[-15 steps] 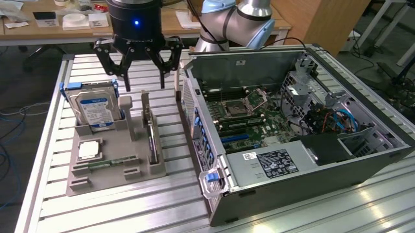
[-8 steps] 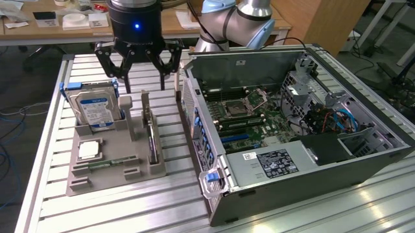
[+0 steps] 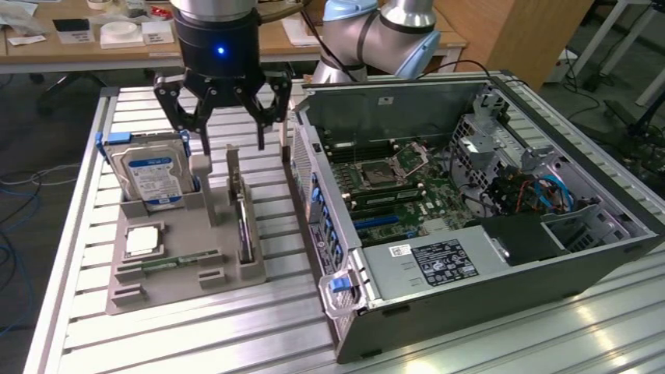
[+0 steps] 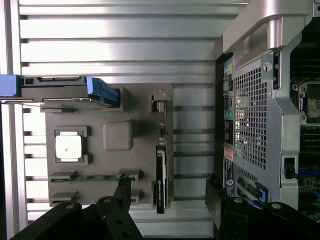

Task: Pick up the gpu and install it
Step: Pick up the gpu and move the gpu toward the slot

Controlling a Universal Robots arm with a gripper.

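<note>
Gripper point(image 3: 241, 142) is wide open, holding nothing, hanging over the gray parts tray point(image 3: 167, 292). The gpu point(image 3: 242, 222) stands on edge in its slot there, untouched, so I'd call this the approach step. Grabbing it calls for a straight drop with the fingers straddling that thin card. Wrist view gives the line-up, with the gpu point(image 4: 160, 172) roughly between the fingers. Exterior view gives the height gap and the open PC case point(image 3: 488, 312).

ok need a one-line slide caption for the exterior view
Open gripper poised above the gpu, which stands on edge in the grey parts tray beside the open computer case.
</note>
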